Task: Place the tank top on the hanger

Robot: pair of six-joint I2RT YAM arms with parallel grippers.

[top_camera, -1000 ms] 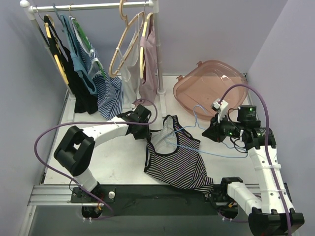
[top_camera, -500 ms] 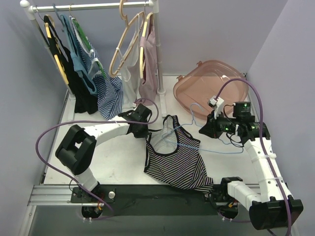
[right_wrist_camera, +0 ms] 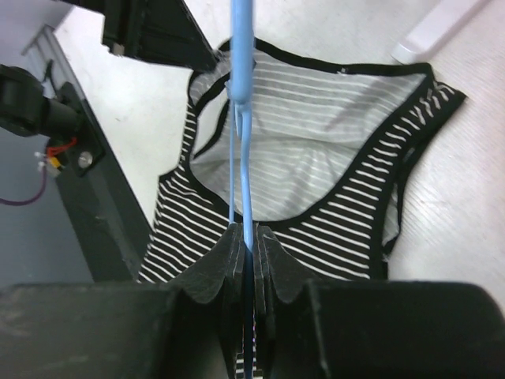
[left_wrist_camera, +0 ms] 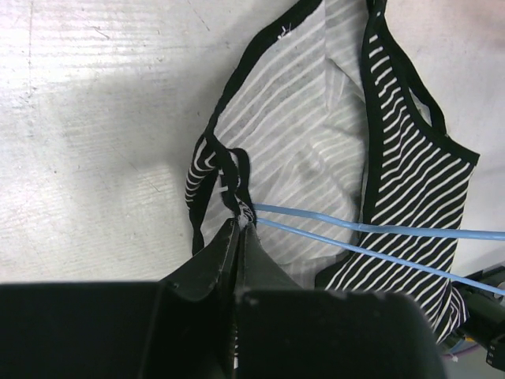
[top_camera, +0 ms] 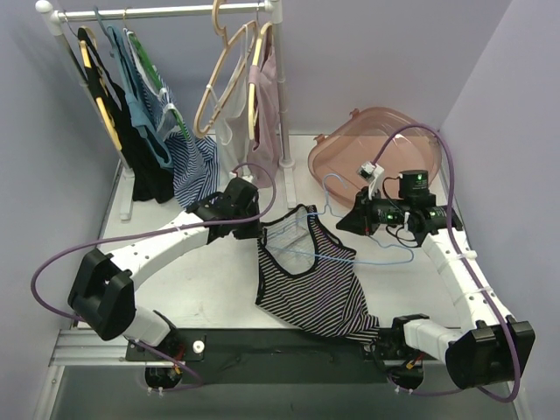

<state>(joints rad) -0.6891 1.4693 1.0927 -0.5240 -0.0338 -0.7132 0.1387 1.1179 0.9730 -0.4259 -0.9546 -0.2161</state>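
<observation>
The left claw [left_wrist_camera: 239, 229] pinches a strap [left_wrist_camera: 227, 170] of the tank top [top_camera: 315, 289] right at its tips, I think to hold the loop open. The right claw [right_wrist_camera: 246, 237] is pressed together on the hanger [right_wrist_camera: 239, 63], whose end reaches straight ahead to that strap; the top lies between both claws.

Bare white worktop [top_camera: 201, 289] open front-left; black-and-white striped tank top [top_camera: 315, 293] covers centre; white clothes rack of garments [top_camera: 166, 12] blocks back-left, translucent pink plastic tub [top_camera: 341, 153] back-right

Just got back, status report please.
Left jaws shut on tank top strap. Right jaws shut on hanger, tip at that strap. Nothing in the way.
</observation>
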